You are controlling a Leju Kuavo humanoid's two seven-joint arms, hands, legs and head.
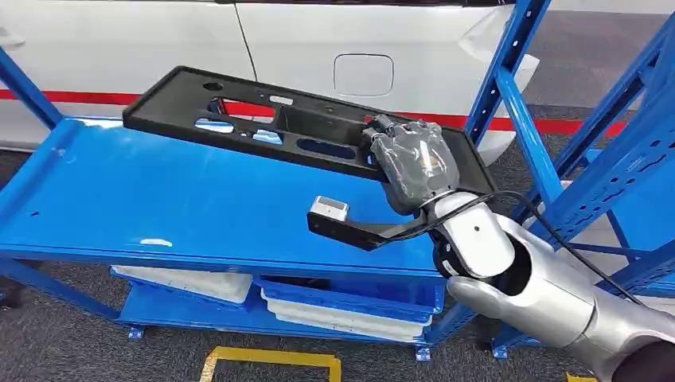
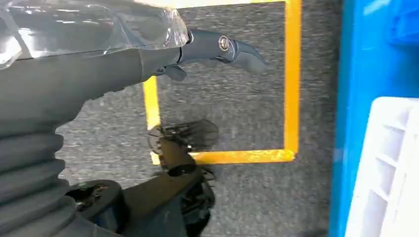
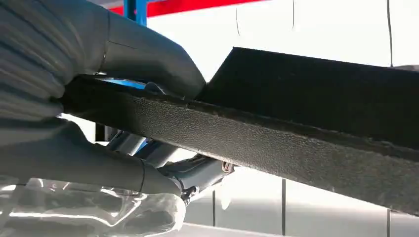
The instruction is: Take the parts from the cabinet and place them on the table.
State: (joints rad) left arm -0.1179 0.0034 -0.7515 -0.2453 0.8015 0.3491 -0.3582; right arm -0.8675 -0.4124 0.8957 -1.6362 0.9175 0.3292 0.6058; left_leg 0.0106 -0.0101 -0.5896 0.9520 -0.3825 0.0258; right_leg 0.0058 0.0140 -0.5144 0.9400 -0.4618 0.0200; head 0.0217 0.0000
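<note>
Right hand (image 1: pixel 415 163) clamped on the near right end of the black panel (image 1: pixel 263 119), thumb under and fingers over (edge pinched, per the right wrist view). Panel tilted, far end raised over the blue shelf (image 1: pixel 159 207), near end lower. Left hand (image 2: pixel 99 54) hanging above the floor, fingers loose, holding nothing.

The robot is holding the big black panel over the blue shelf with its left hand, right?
Not quite. The right hand grips the black panel over the blue shelf, as the head view shows. The left hand hangs over the floor, holding nothing, in the left wrist view.
</note>
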